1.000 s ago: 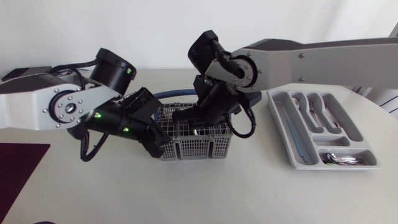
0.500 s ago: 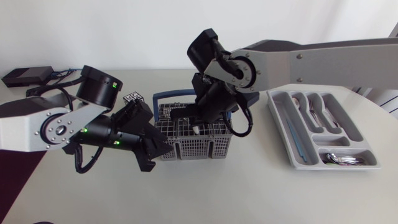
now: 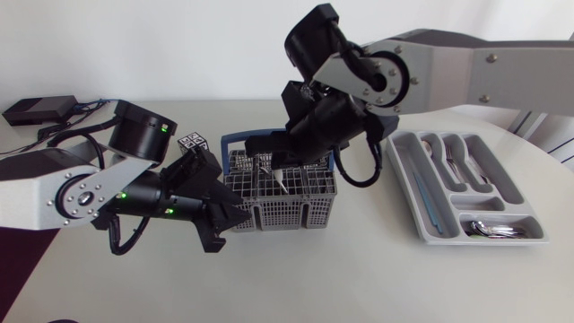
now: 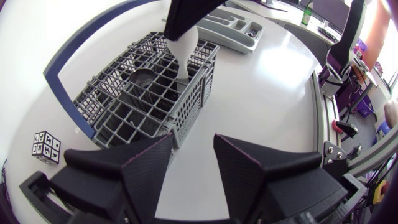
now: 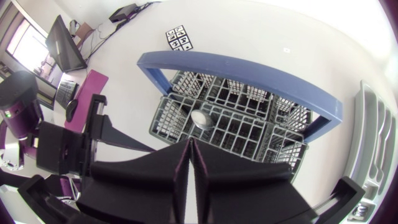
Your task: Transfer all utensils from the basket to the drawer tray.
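Note:
A grey grid basket [image 3: 305,208] with a blue handle stands mid-table. Above its left half hangs my right gripper [image 3: 283,164], shut on a silver utensil [image 3: 281,182] whose lower end is still among the cells. The left wrist view shows that utensil [image 4: 181,48] hanging pale from the dark fingers over the basket [image 4: 124,118]. From the right wrist view, the shut gripper [image 5: 191,147] points down at a rounded silver end [image 5: 200,118]. My left gripper [image 3: 221,222] stands open at the basket's front left corner, nothing between its fingers [image 4: 149,171]. The grey drawer tray [image 3: 408,193] lies to the right.
The tray's compartments hold forks [image 3: 455,161] and spoons [image 3: 489,231]. A small cube with black-and-white markers [image 3: 191,144] sits left of the basket. A black box [image 3: 36,109] lies at the far left, and a purple mat [image 3: 18,260] covers the left front corner.
My right gripper has shut on the utensil and risen a little with it. The left arm has barely moved.

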Controlling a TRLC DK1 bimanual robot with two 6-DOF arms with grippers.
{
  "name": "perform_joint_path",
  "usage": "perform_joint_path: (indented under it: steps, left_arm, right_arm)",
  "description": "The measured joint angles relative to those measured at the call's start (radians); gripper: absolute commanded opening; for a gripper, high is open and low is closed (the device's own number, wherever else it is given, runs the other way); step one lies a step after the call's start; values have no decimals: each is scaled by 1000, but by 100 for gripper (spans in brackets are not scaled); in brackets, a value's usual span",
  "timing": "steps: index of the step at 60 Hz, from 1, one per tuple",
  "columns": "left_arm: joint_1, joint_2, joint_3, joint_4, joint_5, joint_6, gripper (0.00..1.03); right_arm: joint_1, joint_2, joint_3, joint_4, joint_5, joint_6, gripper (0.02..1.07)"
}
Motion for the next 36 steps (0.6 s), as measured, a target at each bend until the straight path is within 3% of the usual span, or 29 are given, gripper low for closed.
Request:
perform_joint_path:
  steps: [12, 36]
  left_arm:
    - [-13, 0, 0, 0, -5, 0, 49]
    - [-32, 0, 0, 0, -19, 0, 49]
  right_arm:
    - [-36, -35, 11, -26, -75, 0, 9]
    - [-35, -89, 12, -32, -88, 0, 9]
